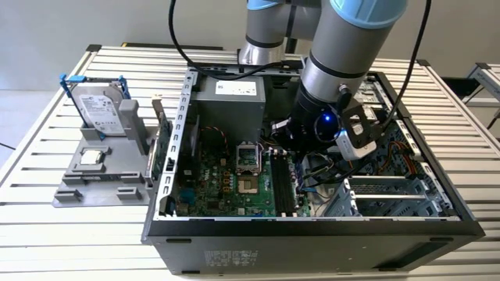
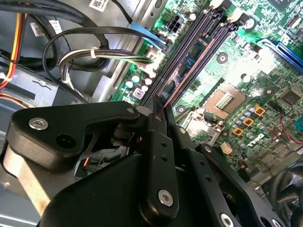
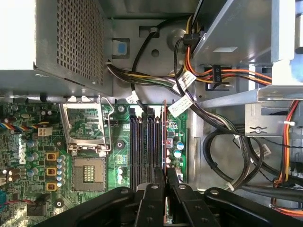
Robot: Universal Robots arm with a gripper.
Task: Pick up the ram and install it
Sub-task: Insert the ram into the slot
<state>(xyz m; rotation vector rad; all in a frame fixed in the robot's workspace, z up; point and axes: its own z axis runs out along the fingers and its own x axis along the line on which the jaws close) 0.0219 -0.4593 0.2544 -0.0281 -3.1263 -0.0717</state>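
End effector [image 3: 164, 182] clamped on ram [image 3: 164, 137], edge-on over motherboard slots [image 3: 142, 142].

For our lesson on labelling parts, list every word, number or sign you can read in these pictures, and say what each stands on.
No text can be read reliably.
Hard drive label: print too small to read.
Power supply sticker: too small.
Case sticker: too small.
Cable tags: unreadable.
Motherboard lettering: too small.
The ram: held edge-on in the gripper, so no print to read.
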